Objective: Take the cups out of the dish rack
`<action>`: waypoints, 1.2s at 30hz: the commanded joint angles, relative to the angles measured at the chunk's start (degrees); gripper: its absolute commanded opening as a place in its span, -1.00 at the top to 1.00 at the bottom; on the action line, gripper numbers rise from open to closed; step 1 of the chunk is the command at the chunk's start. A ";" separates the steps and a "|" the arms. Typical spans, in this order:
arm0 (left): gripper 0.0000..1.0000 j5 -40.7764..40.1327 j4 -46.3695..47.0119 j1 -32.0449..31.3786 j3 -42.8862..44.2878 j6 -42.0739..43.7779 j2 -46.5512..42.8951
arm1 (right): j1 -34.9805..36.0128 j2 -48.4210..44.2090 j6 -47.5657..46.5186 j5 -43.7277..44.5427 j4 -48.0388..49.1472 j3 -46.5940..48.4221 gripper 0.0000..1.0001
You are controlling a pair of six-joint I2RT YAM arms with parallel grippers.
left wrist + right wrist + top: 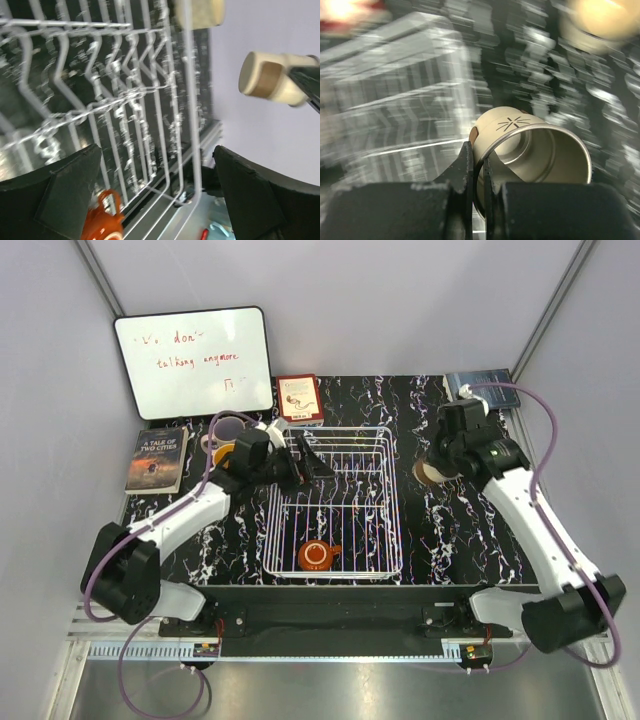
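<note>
Clamped on a cream, brown-rimmed ceramic mug's (535, 145) wall, my right pincer (476, 165) holds it right of the white wire dish rack (395, 502); next, I judge, set it down gently. My left pincer (157, 165) gapes empty above the rack; a squat orange-red mug (316, 555) sits at its near edge.

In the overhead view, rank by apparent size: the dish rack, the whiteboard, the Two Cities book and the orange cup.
1. dish rack and whiteboard, too alike to separate.
2. Two Cities book.
3. orange cup.
</note>
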 commanded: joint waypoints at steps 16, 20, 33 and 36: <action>-0.93 -12.71 -21.09 -0.23 2.87 12.41 -10.88 | -10.19 19.59 1.70 16.07 0.01 -8.15 1.00; -0.91 -13.42 -21.54 -0.23 2.60 12.32 -11.23 | -10.46 23.98 2.59 18.00 1.95 -6.57 1.00; -0.91 -15.53 -22.85 -0.23 3.04 13.46 -11.33 | -10.81 34.01 2.50 25.39 1.60 1.78 1.00; -0.91 -15.53 -22.94 -0.23 3.13 13.29 -11.06 | -11.07 35.41 2.93 24.68 1.51 2.05 1.00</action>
